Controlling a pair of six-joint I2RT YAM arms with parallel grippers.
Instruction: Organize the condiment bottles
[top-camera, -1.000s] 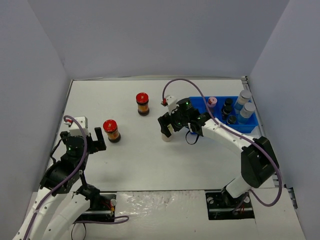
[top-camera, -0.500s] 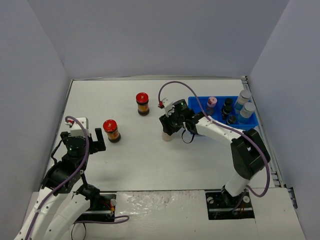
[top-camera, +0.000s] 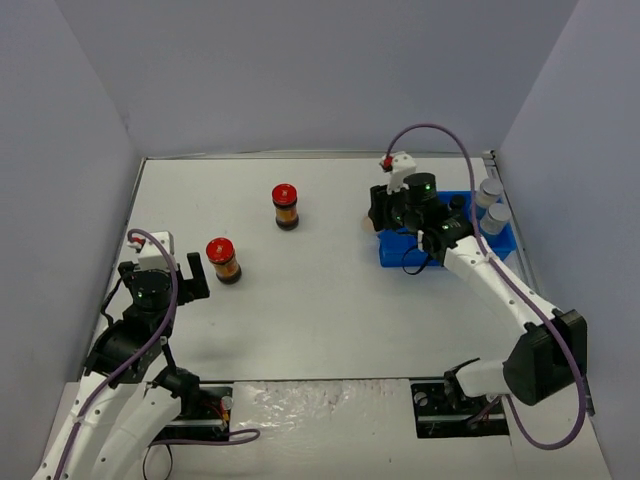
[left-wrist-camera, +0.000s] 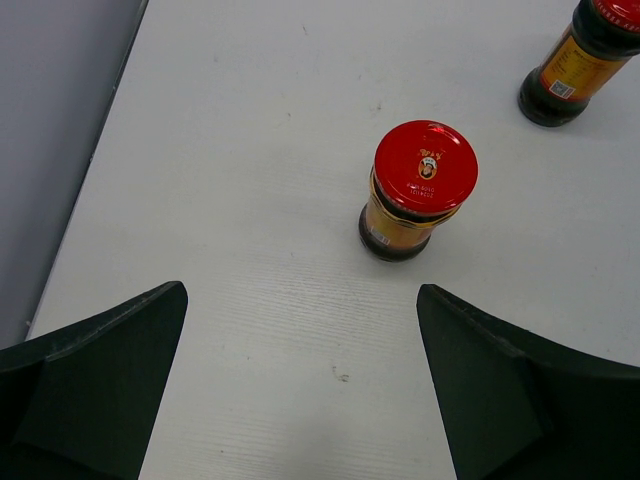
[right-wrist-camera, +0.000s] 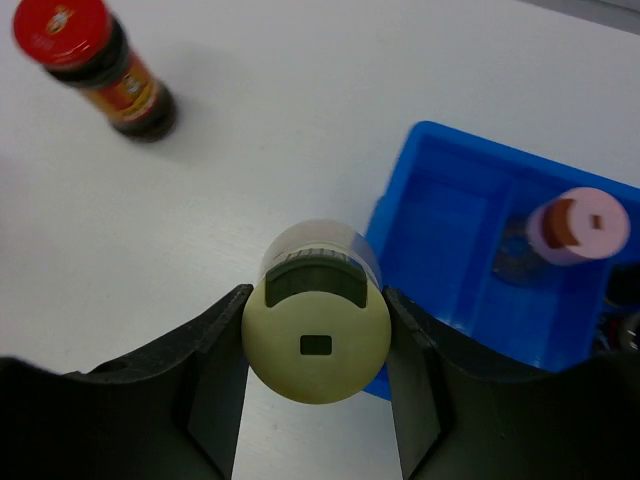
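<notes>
My right gripper (right-wrist-camera: 316, 300) is shut on the cream bottle (right-wrist-camera: 316, 345), holding it by the cap above the near-left corner of the blue tray (right-wrist-camera: 450, 230). From the top view this gripper (top-camera: 386, 214) hangs over the tray's left end and hides most of the bottle. A pink-capped bottle (right-wrist-camera: 578, 225) stands in the tray. Two silver-lidded bottles (top-camera: 490, 190) stand at the tray's right end. Two red-lidded dark sauce jars (top-camera: 222, 260) (top-camera: 285, 207) stand upright on the table. My left gripper (left-wrist-camera: 300, 290) is open and empty, just short of the nearer red-lidded jar (left-wrist-camera: 420, 185).
The blue tray (top-camera: 447, 256) sits at the table's right side, near the right wall. The right arm's purple cable (top-camera: 440, 130) loops above it. Grey walls close the table on three sides.
My right gripper shut on the cream bottle, lifted it off the table's middle and carried it right, over the tray's left end. The left arm stayed put.
</notes>
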